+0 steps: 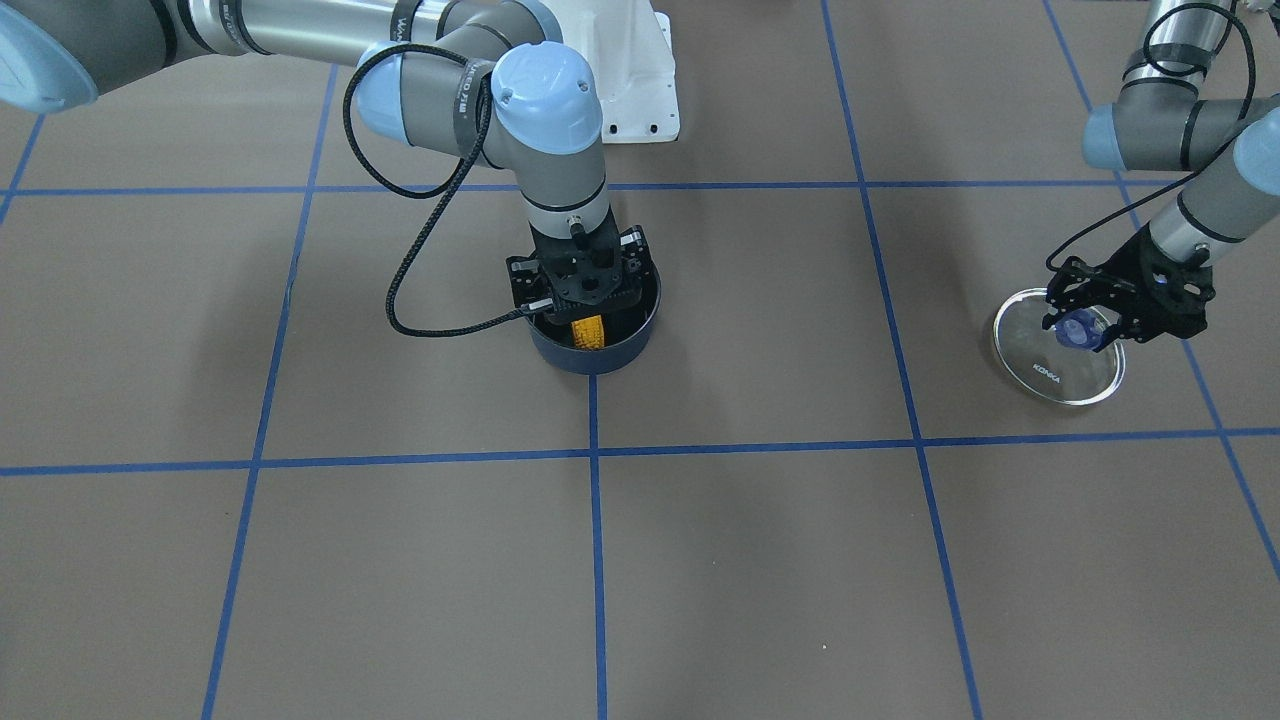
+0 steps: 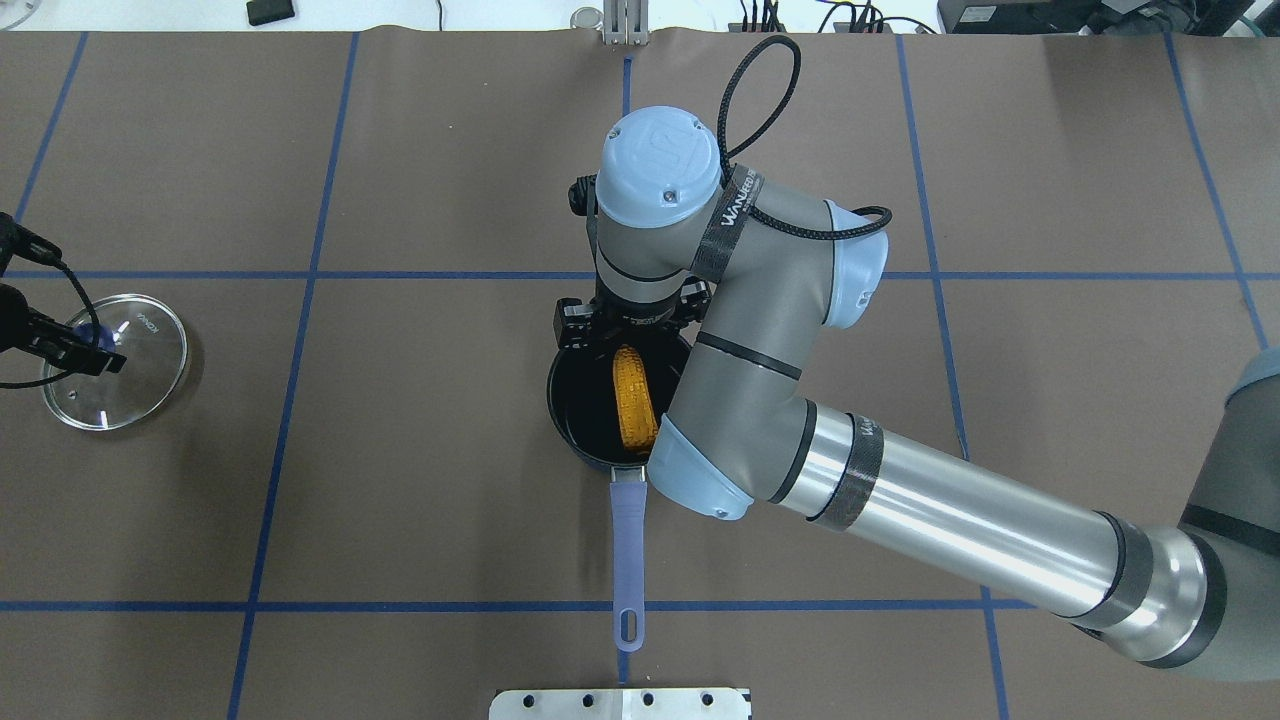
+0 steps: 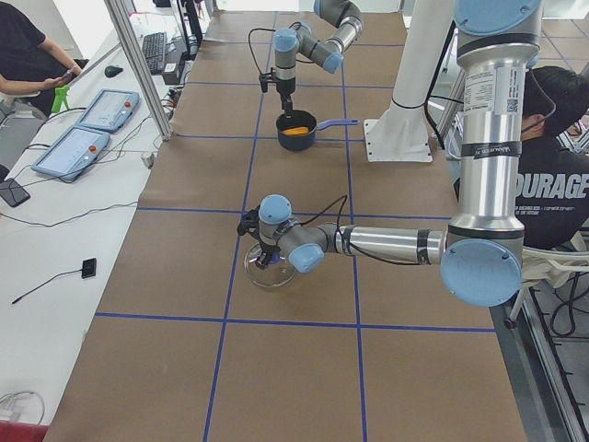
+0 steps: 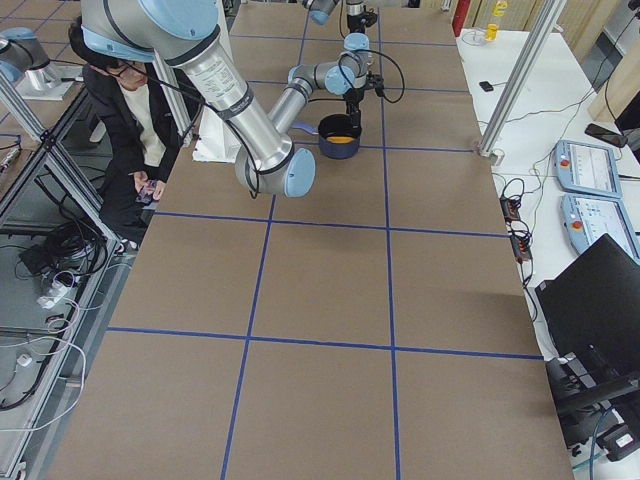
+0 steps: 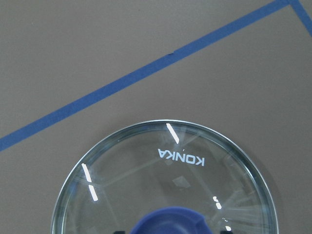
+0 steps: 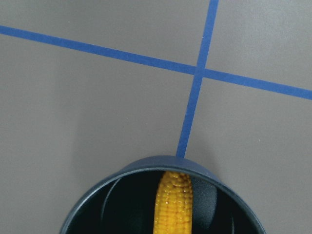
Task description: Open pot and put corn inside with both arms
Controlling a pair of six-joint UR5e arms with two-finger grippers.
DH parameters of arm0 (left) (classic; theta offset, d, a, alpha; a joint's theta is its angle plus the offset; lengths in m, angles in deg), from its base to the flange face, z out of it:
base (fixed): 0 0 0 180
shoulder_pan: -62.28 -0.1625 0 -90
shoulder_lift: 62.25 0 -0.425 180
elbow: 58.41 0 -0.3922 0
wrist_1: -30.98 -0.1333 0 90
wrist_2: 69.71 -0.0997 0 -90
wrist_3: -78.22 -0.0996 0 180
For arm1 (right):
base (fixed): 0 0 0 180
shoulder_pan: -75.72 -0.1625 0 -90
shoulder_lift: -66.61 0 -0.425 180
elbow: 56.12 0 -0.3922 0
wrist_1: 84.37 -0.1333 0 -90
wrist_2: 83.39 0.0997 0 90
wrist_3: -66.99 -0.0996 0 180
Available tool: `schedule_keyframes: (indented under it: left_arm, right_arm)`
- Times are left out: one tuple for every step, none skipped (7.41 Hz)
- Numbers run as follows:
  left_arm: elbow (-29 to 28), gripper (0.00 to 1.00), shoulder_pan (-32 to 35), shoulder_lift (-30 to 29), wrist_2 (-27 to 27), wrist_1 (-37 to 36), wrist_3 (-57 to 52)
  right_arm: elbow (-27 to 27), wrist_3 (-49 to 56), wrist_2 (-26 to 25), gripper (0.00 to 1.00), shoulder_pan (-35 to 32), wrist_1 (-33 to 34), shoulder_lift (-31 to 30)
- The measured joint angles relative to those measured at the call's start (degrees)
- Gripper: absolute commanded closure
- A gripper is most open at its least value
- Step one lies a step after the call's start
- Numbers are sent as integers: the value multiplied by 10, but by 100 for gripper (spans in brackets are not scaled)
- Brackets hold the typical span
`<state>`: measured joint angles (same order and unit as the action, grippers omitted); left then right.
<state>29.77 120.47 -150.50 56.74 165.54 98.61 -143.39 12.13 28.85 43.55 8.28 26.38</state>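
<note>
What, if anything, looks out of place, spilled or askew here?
Nothing stands out. The corn lies inside the pot, and the lid rests on the table, its knob within the left gripper.

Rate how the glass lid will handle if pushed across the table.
The lid looks like rigid glass: probably fragile if dropped. It seems to lie flat on the table, so it likely slides rather than rolls. Its smooth dome looks slippery; the blue knob is the obvious grip.

The right gripper (image 1: 585, 300) hides most of the corn (image 1: 588, 331).
</note>
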Motion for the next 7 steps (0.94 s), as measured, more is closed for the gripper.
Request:
schedule_keyframes:
  left_arm:
    - [0, 17, 0, -1, 0, 0, 0]
    - [1, 12, 0, -1, 0, 2, 0]
    - [1, 5, 0, -2, 0, 6, -1]
    - [1, 3, 0, -2, 2, 9, -3]
    - [3, 3, 3, -2, 11, 9, -9]
    - [3, 3, 17, -2, 30, 5, -25]
    - [2, 3, 47, -2, 55, -10, -59]
  right_arm:
    - [0, 0, 0, 0, -1, -4, -2]
    - [0, 0, 0, 0, -2, -5, -3]
    - [0, 0, 0, 0, -4, -6, -3]
    - [-1, 1, 6, 0, -12, -6, -5]
    - [-2, 12, 28, 0, -36, -6, -9]
    - [-9, 37, 63, 0, -71, -6, -19]
    - [-27, 76, 93, 0, -109, -5, -47]
